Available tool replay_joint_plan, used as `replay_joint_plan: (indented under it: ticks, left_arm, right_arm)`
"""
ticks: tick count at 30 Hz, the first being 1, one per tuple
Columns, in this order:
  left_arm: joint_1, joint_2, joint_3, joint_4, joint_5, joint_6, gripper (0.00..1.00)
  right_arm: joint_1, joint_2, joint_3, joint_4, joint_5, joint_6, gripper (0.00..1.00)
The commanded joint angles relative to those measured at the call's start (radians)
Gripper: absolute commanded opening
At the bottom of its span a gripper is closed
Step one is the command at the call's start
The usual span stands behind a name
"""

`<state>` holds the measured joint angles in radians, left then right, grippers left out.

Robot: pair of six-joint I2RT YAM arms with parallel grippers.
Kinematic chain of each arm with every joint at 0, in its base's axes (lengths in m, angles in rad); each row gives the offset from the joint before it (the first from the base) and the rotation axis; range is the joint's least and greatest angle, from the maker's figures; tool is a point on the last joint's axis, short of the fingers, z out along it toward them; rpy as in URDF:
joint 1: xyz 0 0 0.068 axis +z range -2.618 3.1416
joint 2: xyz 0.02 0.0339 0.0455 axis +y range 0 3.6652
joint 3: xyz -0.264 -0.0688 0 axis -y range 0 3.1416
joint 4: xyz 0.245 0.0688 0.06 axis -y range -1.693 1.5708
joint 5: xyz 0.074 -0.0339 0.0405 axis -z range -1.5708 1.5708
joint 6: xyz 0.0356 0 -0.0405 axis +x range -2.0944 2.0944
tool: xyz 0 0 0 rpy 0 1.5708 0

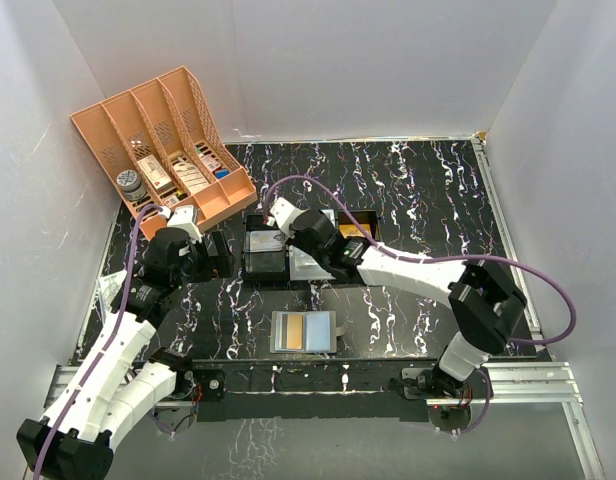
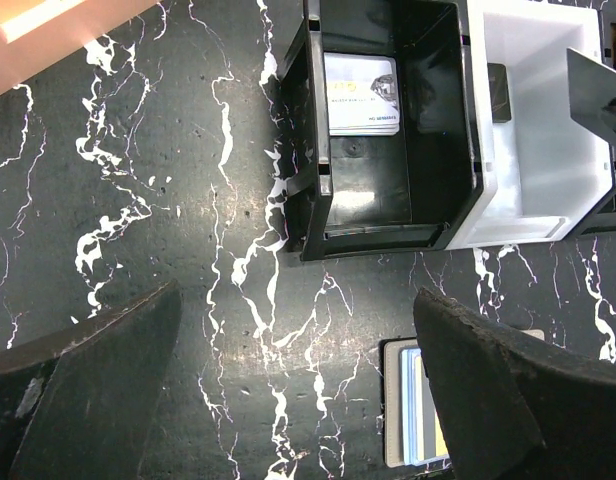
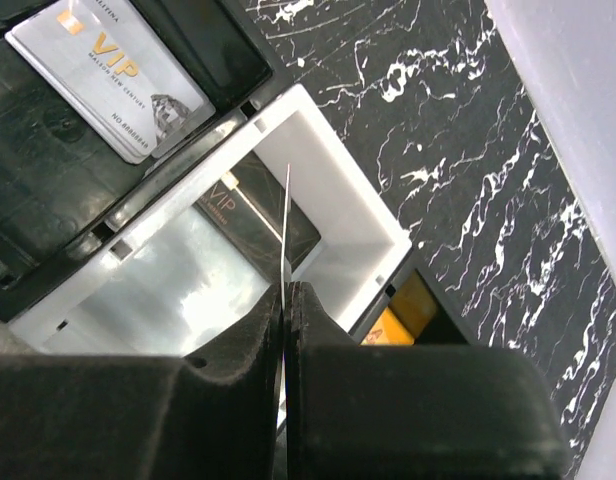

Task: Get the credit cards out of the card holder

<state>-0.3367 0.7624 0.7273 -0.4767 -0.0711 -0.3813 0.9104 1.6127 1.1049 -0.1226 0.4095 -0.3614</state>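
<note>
A: Biggest first. Table?
B: Black marble table (image 1: 428,200), white veins. Peach rack (image 1: 108,130) at its 10 o'clock corner.
A: Trays?
B: Three in a row, mid-table. Black tray (image 2: 308,130), white tray (image 3: 338,160) touching it at 3 o'clock, second black tray (image 1: 366,222) beyond that.
A: Card holder?
B: Card holder (image 1: 304,332) lies open and flat at 6 o'clock of the trays, apart from them, w/ one pale-blue and one gold-orange face up.
A: Grippers?
B: Left gripper (image 2: 298,295) sits at 9 o'clock of the black tray, jaws wide, nothing btwn them. Right gripper (image 3: 286,290) is over the white tray, clamped on a thin held card (image 3: 287,220), seen edge-on.
A: Other cards?
B: Pale grey card (image 3: 108,80) in the black tray, dark card (image 3: 253,205) in the white tray, gold card (image 3: 403,312) in the second black tray.
</note>
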Motion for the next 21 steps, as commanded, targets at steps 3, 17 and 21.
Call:
replay_joint_plan:
  ticks: [3,17,21]
  left_arm:
    - [0.004,-0.003,0.011,0.002,-0.009,0.019,0.99]
    - [0.004,-0.001,0.011,0.004,-0.021,0.024,0.99]
    - [0.004,0.001,0.009,0.004,-0.024,0.024,0.99]
  right_arm:
    - [-0.032,0.083,0.007,0.170,0.038,-0.102,0.00]
    - [-0.074,0.179,-0.015,0.299,-0.078,-0.227,0.00]
    - [-0.081,0.219,-0.009,0.311,-0.075,-0.255,0.00]
